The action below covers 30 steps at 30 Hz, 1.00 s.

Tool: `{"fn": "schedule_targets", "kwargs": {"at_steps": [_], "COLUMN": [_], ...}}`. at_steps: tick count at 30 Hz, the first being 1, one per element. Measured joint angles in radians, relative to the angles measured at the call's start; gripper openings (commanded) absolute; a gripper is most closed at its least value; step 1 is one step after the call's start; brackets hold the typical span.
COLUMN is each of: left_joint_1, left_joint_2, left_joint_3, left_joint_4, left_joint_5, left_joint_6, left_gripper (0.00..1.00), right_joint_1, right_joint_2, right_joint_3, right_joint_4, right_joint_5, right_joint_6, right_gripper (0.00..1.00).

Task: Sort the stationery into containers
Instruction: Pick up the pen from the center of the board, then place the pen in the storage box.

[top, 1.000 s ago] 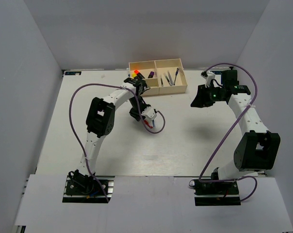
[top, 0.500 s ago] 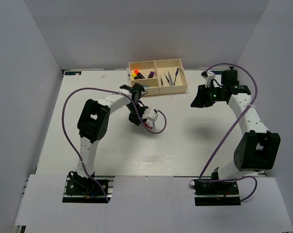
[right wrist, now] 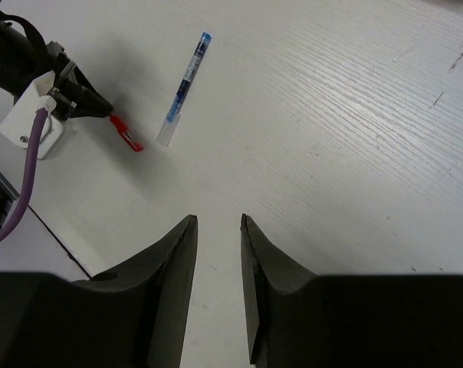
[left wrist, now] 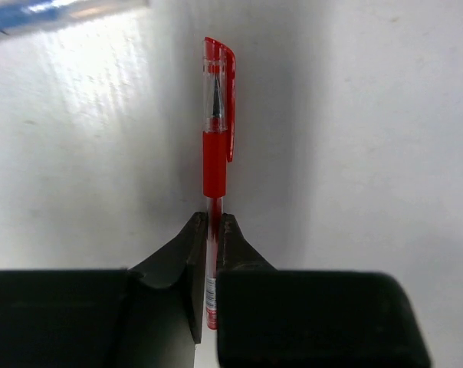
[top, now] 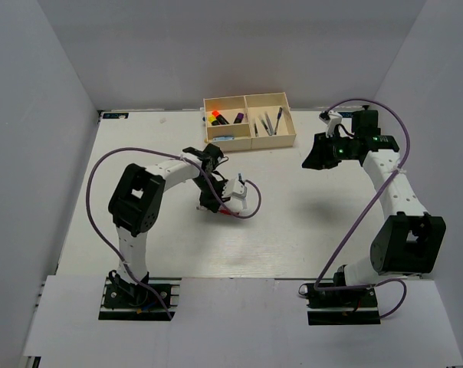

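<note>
Starting with the biggest: cream tray [top: 274, 142] at the far edge of the table [top: 308, 222], a few pieces already inside. Left gripper [left wrist: 212, 222] pressed together on the red pen [left wrist: 215, 153], pinching the clear barrel behind the rubber grip, cap end pointing away, well short of the tray; hard to tell whether lifted off the table yet. Right gripper [right wrist: 218, 222] spread, holding nothing, well apart from both pens. Blue pen [right wrist: 184, 88] lying near the red one. Likely light, stiff, smooth plastic; held off-centre, so liable to tip or swivel.
</note>
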Motion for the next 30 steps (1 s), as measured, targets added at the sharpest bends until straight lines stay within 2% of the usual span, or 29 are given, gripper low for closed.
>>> {"fn": "schedule_targets", "kwargs": {"at_steps": [6,9,13,18,22,26,30], "left_joint_1": [0.006,0.006,0.000,-0.006,-0.008,-0.024,-0.047], "left_joint_2": [-0.029,-0.100,-0.175,-0.252,-0.165,-0.023,0.127], "left_joint_3": [-0.013,0.002,0.140,0.216,0.405,0.589,0.703], "left_joint_4": [-0.082,-0.059,0.047,0.316,0.421,0.529,0.643], "left_joint_5": [0.047,0.071,0.057,-0.131,-0.292,-0.491,-0.631], "left_joint_6": [-0.193,-0.413,-0.779,-1.314,-1.599,-1.723,-1.733], "left_gripper": [0.00,0.00,0.00,0.00,0.00,0.00,0.00], "right_joint_1": [0.000,0.000,0.000,0.000,-0.001,-0.001,-0.001], "right_joint_2": [-0.024,-0.028,-0.031,-0.032,-0.032,-0.032,-0.032], "right_joint_3": [-0.020,-0.033,-0.050,-0.051,-0.051,-0.056,-0.081], "right_joint_4": [0.003,0.006,0.009,0.010,0.011,0.033,0.059], "right_joint_5": [-0.012,-0.027,-0.032,-0.028,-0.020,-0.019,-0.018], "right_joint_6": [0.026,0.050,0.071,0.080,0.084,0.095,0.106], "right_gripper": [0.34,0.34,0.34,0.33,0.33,0.33,0.33]}}
